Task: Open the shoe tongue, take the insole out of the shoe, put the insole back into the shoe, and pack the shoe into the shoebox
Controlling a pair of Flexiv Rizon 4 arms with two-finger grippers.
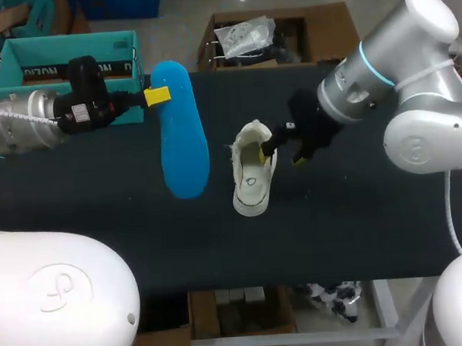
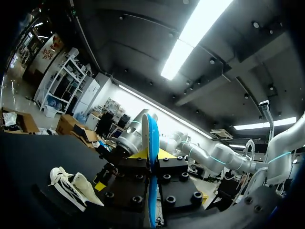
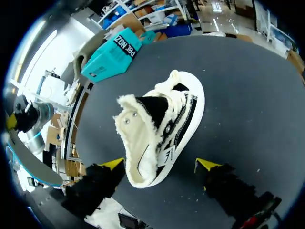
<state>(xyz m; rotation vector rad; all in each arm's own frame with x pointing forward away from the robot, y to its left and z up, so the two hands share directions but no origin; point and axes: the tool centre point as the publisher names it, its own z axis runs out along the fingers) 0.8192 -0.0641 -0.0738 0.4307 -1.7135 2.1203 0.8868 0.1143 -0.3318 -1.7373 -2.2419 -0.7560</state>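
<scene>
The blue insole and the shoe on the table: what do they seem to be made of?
Insole: probably foam or soft rubber. It looks like a smooth, matte sheet, blue on one face and pale grey on the other, thin where the left wrist view shows it edge-on. Shoe: seemingly cream canvas, with frayed, fuzzy edges, a pale lining inside and a smooth pale rim around the sole, likely rubber.

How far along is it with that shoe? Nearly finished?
About halfway, I'd say. Done: the blue insole is out of the shoe, whose mouth gapes open. In hand: the left claw holds the insole above the table; the right claw stands open, fingers either side of the shoe. Left: putting the insole back and packing the shoe into the teal shoebox at the far edge.
</scene>
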